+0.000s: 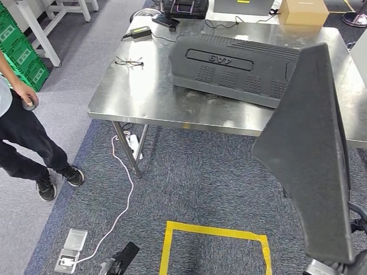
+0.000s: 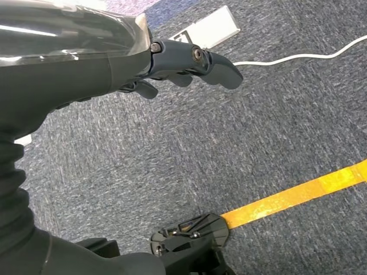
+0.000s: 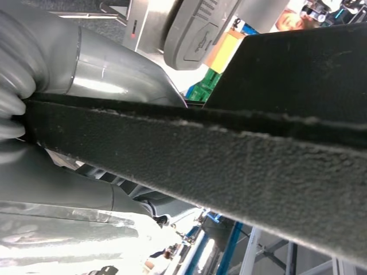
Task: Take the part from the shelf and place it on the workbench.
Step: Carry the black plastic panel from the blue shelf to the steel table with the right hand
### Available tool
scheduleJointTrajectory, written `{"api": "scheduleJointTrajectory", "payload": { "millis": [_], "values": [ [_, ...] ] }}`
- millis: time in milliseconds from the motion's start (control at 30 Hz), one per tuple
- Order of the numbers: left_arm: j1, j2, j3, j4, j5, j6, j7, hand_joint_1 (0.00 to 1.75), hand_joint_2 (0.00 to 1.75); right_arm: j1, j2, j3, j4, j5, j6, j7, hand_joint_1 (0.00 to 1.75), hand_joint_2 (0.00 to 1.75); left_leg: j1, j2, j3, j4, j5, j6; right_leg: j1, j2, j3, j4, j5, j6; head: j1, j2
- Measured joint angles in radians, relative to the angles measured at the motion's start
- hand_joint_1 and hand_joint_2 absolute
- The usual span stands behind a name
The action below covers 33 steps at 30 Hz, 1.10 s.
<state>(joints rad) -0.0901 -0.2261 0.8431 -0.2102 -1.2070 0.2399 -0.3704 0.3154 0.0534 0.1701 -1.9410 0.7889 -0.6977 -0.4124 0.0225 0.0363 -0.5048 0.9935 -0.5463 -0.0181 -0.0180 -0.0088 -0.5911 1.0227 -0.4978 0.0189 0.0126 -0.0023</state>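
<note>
Workbench (image 1: 143, 100) spans the upper frame of the head view, carrying a long dark engine cover (image 1: 233, 69). The part (image 1: 313, 154), a dark felt-like panel, stands at right with its long axis near vertical, narrow end up, lower end in view. Right hand (image 3: 65, 114) grips its edge. Left hand (image 2: 190, 63) hangs over carpet, fingers loosely extended, holding nothing.

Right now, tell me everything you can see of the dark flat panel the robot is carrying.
The dark grey flat panel looks like stiff felt or fibre board with a rough, pebbled surface and a thin edge. It stands nearly upright, tapering to a point on its left side, held at its lower end by the right hand above the carpet, short of the steel workbench.
</note>
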Motion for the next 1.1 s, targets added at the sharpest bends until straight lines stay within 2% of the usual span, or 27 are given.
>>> {"api": "scheduleJointTrajectory", "payload": {
  "millis": [1100],
  "values": [
    [0.0,0.0,0.0,0.0,0.0,0.0,0.0,0.0,1.75,0.0,0.0,0.0,0.0,0.0,0.0,0.0,1.75,1.75,0.0,0.0,0.0,0.0,0.0,0.0,0.0,0.0,0.0,0.0,0.0,0.0,0.0,0.0]
  ]
}}
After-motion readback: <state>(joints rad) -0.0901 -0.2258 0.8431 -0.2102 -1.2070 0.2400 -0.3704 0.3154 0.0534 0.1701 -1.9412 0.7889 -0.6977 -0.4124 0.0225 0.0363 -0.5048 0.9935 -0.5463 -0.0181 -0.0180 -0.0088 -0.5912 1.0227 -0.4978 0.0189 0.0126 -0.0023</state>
